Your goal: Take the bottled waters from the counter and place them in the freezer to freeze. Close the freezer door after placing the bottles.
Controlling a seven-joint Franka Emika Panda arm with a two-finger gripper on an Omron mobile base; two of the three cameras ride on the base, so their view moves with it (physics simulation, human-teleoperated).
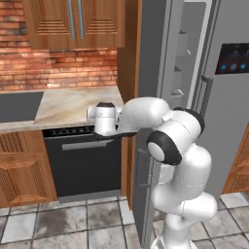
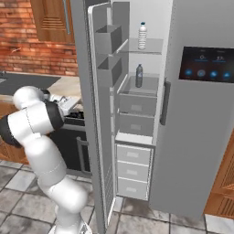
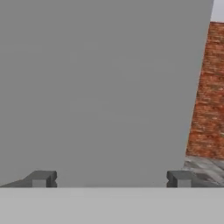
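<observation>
My gripper [image 3: 109,179] sits closest to me with its jaws spread wide and nothing in them, facing the flat grey outside of the freezer door [image 3: 96,87], which stands open. In the freezer [image 2: 137,132] both bottles stand straight up, caps on top: the clear bottle [image 2: 142,35] on the top shelf and the dark grey bottle [image 2: 139,76] on the shelf below, each near the middle. I cannot read any label on them.

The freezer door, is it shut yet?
No, the freezer door stands wide open, with the two bottled waters on shelves inside the freezer.
</observation>
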